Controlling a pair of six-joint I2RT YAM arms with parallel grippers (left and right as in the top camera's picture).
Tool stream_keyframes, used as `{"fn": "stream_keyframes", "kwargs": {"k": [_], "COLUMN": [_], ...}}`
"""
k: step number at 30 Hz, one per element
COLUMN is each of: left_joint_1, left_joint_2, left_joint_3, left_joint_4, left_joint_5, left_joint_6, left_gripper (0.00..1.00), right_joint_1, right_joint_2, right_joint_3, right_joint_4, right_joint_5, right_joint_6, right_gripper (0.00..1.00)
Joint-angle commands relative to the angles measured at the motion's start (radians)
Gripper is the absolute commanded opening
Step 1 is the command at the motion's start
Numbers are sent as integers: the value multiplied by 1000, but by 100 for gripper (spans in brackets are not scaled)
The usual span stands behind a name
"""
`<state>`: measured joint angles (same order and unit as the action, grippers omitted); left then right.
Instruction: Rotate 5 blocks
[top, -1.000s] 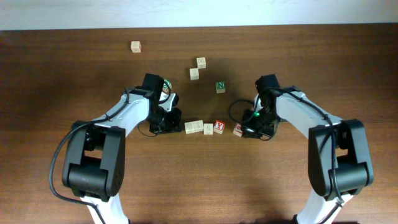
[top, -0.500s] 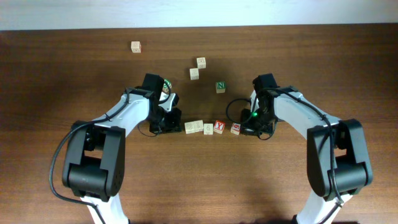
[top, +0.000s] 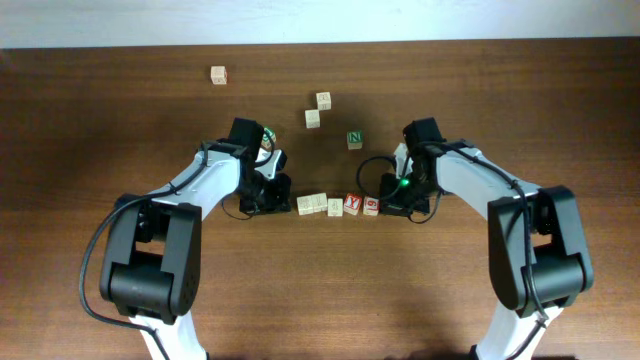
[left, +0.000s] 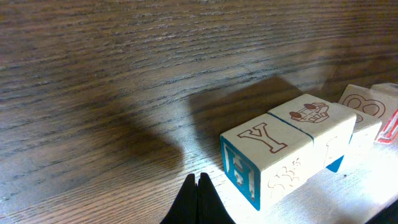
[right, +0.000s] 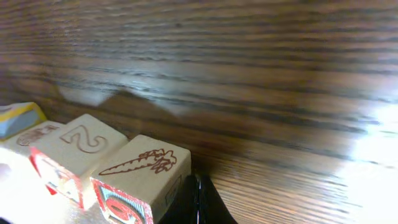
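Overhead evenly lit, wrist views soft — glare washing blocks (right: 79, 144)

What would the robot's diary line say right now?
left gripper: shut, beside Y block | right gripper: shut, beside carrot block | blocks: lined up between grippers

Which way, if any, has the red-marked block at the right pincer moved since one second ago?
Yes. The red-marked block slid left, closing the gap to the red Y block, which stayed put. The right pincer followed it.

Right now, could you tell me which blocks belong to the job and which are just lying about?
Job: row of five small wooden alphabet cubes at mid-table.
Lying about: green N wooden cube; three pale wooden cubes farther back.
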<state>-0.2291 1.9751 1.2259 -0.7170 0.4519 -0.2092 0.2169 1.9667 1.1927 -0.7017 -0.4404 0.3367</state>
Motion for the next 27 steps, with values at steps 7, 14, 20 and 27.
{"fn": "stream_keyframes", "kwargs": {"k": [7,14,20,27], "left_joint_1": [-23,-51,-51,-50], "left_joint_2": [7,7,7,7], "left_joint_3": [3,3,3,25], "left_joint_4": [-2,-5,-24,-78], "left_joint_5": [-8,-31,-42,-155], "left_joint_6": [-5,-5,27,82], "left_gripper": [0,0,0,0], "right_joint_1": [52,49,49,53], "right_joint_2": [18,18,8,-39], "right_joint_3": [-3,2,88,185], "right_joint_4": [75,74,-38,-182], "right_joint_5": [-29,-65,-72,8], "right_joint_6": [95,102,48,30], "right_gripper": [4,4,4,4]}}
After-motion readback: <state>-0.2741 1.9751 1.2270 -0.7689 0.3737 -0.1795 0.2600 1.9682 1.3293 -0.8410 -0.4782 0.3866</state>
